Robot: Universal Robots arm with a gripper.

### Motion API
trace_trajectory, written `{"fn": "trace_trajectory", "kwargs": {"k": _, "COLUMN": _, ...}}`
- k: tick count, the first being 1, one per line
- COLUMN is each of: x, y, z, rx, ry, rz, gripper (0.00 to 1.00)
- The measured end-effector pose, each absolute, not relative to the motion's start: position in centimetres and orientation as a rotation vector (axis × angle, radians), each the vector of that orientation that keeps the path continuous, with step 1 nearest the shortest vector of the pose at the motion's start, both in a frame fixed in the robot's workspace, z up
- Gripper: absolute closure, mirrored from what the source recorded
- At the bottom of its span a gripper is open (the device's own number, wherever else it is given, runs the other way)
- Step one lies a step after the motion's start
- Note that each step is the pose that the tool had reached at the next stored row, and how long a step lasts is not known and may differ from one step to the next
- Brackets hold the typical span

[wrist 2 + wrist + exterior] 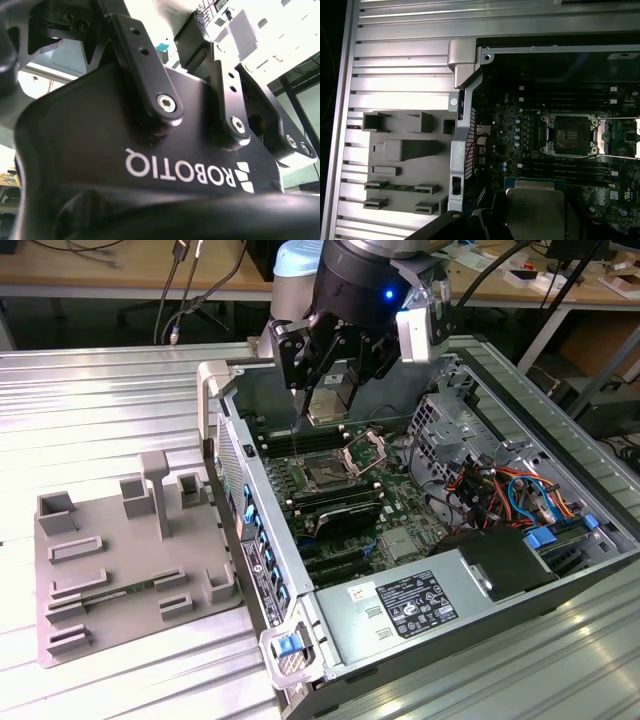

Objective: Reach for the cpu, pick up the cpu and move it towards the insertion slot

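Observation:
Above the open computer case, my gripper (329,398) is shut on the cpu (328,410), a silvery square chip with a thin green rim that hangs flat between the black fingers. The insertion slot (327,475) is a dark square socket on the green board just below the chip, a little nearer the camera, with its shiny hinged plate (365,450) swung up at its side. In the first wrist view the cpu (535,205) hangs in the foreground, and the insertion slot (568,135) shows uncovered beyond it. The second wrist view looks at the gripper's black body (190,170) and linkages.
A grey moulded tray (130,560) lies on the ribbed metal table (90,410), at the exterior view's left. The case wall (255,530) stands between tray and board. Long black memory slots (340,505), a pale heatsink (400,545), a power supply (410,605) and cables (500,490) crowd the case.

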State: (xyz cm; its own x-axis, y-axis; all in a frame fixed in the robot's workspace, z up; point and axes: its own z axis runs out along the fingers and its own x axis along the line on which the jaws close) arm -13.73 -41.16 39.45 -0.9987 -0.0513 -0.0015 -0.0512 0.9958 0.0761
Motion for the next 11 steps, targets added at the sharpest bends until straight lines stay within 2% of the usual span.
{"fn": "trace_trajectory", "kwargs": {"k": 11, "x": -12.69, "y": -41.16, "z": 39.37, "rx": 0.081, "ry": -3.138, "rz": -0.120, "gripper": 0.45}}
